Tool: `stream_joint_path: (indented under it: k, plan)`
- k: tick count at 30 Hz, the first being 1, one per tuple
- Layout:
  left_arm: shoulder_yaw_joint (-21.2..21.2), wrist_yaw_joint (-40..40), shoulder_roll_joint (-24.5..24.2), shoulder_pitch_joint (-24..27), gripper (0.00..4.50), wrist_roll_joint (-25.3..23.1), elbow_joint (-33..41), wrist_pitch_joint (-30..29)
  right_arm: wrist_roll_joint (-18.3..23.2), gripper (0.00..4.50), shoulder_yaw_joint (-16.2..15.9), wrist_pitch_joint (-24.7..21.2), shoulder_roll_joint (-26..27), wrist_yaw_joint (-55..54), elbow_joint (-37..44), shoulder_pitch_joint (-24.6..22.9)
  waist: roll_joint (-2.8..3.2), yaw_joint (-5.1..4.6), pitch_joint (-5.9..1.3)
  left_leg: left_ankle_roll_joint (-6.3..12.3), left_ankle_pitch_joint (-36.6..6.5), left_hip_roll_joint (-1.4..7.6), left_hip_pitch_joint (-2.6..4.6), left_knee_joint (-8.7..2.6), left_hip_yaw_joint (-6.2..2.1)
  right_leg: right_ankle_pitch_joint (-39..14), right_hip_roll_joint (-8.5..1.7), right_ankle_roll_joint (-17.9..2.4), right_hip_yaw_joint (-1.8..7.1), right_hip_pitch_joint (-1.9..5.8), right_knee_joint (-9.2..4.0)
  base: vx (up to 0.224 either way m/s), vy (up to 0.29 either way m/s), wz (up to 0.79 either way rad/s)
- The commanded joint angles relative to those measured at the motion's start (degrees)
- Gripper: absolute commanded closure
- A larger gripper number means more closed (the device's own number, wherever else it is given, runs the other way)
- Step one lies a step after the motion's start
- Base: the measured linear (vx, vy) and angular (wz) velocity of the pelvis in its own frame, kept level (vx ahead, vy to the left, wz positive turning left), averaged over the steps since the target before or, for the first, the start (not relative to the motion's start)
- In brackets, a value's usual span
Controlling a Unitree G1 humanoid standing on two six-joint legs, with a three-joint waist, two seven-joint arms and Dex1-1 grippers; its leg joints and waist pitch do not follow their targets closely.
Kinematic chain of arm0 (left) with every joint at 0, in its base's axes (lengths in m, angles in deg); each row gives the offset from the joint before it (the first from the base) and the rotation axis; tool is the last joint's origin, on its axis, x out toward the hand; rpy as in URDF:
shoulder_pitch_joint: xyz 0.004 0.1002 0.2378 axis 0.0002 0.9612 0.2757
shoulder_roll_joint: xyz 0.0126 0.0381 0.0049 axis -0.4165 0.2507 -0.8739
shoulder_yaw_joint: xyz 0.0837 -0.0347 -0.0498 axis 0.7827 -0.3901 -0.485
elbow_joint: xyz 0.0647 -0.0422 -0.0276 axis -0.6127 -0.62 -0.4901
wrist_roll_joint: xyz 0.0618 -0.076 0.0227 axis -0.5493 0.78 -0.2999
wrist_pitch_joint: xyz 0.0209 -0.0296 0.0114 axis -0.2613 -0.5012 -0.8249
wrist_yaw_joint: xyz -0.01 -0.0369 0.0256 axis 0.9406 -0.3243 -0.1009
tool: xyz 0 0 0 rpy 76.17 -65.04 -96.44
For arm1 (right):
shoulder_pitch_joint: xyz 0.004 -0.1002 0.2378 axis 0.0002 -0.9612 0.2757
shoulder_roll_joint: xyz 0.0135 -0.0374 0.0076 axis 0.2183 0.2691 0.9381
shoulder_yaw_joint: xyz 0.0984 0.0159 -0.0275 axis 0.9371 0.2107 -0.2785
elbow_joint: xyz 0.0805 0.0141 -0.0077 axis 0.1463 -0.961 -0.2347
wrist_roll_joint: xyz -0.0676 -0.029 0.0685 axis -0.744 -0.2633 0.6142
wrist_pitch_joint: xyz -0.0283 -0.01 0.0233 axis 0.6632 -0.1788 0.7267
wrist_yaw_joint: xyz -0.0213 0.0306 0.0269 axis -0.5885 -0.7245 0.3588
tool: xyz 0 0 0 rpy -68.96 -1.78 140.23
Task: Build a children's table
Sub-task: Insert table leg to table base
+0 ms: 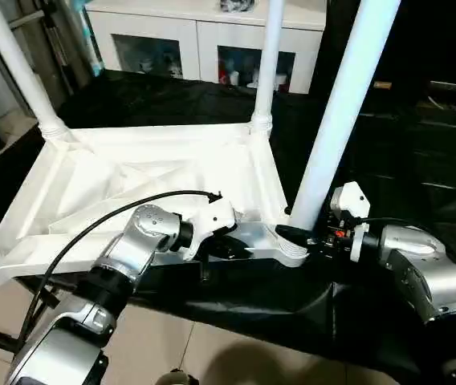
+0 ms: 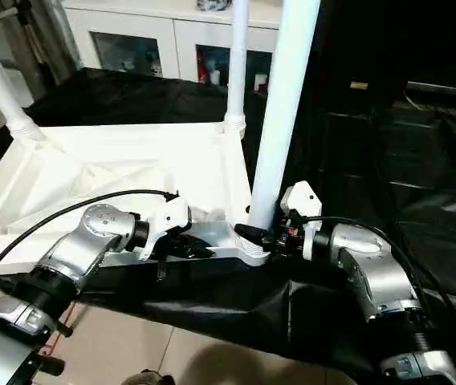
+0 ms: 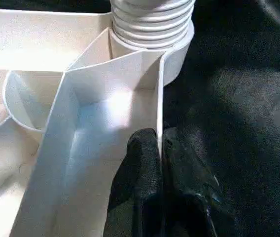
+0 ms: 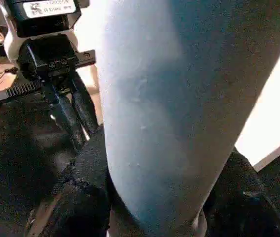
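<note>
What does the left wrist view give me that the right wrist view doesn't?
Left wrist view alone: the left gripper shut on the table top's thin side wall, just below the ribbed corner socket, with the underside ribs beside it.

Right wrist view alone: the right gripper closed around the near leg, seen close up.

Both: the left gripper, the white table top and the black cloth under it.
</note>
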Motion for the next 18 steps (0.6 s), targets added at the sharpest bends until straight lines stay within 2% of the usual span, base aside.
stream_joint_path:
  k: [1,4,6,8,10,11,12,14,16,17,18]
  plan:
    - [-2.32,-3.08,1.78,-1.07,4.50,1.83,3.95,-2.00,-5.99,2.57,-2.99,-2.47,1.43,-6.10,-6.11,-1.45,-0.59,-0.22,-1.43,1.79,-18.83,3.31,1.43,-4.98,-1.32,-17.56,-4.66,-11.46,1.85,1.25,-5.29,0.000,0.000,0.00]
    - [-3.67,-8.07,3.05,-2.21,4.50,1.11,5.44,-6.75,-6.69,2.57,-0.98,-5.74,4.47,-15.35,-4.90,-1.56,-0.84,-0.80,-0.89,0.20,-20.44,3.21,1.31,-5.52,-1.52,-21.97,-4.73,-10.40,1.91,1.20,-5.56,0.000,0.000,0.00]
    - [-4.63,-13.03,5.00,-3.32,4.50,0.27,6.12,-10.04,-5.88,2.57,0.90,-9.16,7.90,-21.65,-2.99,-2.15,-0.90,-1.10,-0.65,-0.96,-22.46,3.20,1.66,-5.74,-1.75,-25.29,-4.81,-9.37,1.96,0.95,-5.95,0.000,0.000,0.00]
    - [-5.18,-16.31,6.41,-4.01,4.50,-0.36,6.36,-11.71,-5.69,2.57,1.85,-10.68,10.04,-25.37,-1.88,-2.60,-1.01,-1.24,-0.58,-0.96,-22.41,3.08,1.92,-5.63,-1.61,-25.42,-4.81,-9.17,2.18,0.65,-6.25,0.000,0.000,0.00]
    - [-5.58,-19.55,8.49,-4.85,4.50,-0.81,6.24,-13.57,-5.61,2.57,2.37,-11.82,12.75,-28.90,-1.88,-2.69,-0.96,-1.28,-0.71,-0.45,-19.44,3.10,1.66,-5.75,-1.44,-21.89,-4.67,-9.23,2.18,1.00,-6.14,0.000,0.000,0.00]
    - [-5.69,-22.19,10.39,-5.56,4.50,-1.26,5.93,-15.07,-5.31,2.57,2.75,-12.70,15.31,-31.71,-2.73,-2.39,-0.76,-1.27,-0.89,0.04,-16.46,3.09,1.60,-5.64,-1.24,-16.45,-4.53,-10.31,2.15,1.17,-5.90,0.000,0.000,0.00]
    - [-5.68,-22.53,10.67,-5.62,4.50,-1.30,5.87,-15.25,-5.26,2.57,2.86,-12.79,15.67,-32.21,-3.07,-2.22,-0.79,-1.31,-0.86,0.18,-15.83,3.08,1.51,-5.65,-1.22,-15.39,-4.50,-10.55,2.11,1.26,-5.87,0.000,0.000,0.00]
    - [-5.61,-28.07,15.55,-6.27,4.50,-1.80,4.74,-18.40,-4.76,2.57,4.99,-13.86,21.38,-40.58,-9.14,1.01,-0.41,-1.53,-1.01,0.03,-15.32,2.98,1.47,-5.57,-1.23,-13.95,-4.55,-11.30,1.99,1.46,-5.63,0.000,0.000,0.00]
    - [-5.13,-29.23,16.42,-6.29,4.50,-2.35,4.40,-18.97,-4.78,2.57,5.48,-14.33,22.57,-42.29,-10.59,1.91,-0.38,-1.66,-1.16,-0.40,-15.25,2.94,1.60,-5.52,-1.27,-13.34,-4.46,-11.63,1.87,1.55,-5.61,0.000,0.000,0.00]
    - [-4.26,-31.04,17.58,-6.41,4.50,-3.26,3.40,-19.30,-5.25,2.57,5.93,-14.87,23.82,-44.03,-12.70,3.26,-0.35,-1.60,-1.12,0.06,-13.99,2.99,1.45,-5.46,-1.21,-9.67,-4.29,-11.72,1.94,1.76,-5.48,0.000,0.000,0.00]
    - [-4.18,-31.42,17.84,-6.45,4.50,-3.36,3.14,-19.38,-5.33,2.57,6.01,-14.96,24.05,-44.35,-13.20,3.58,-0.22,-1.62,-1.21,0.09,-13.85,2.96,1.45,-5.43,-1.25,-8.70,-4.24,-11.84,1.87,1.88,-5.35,0.000,0.000,0.00]
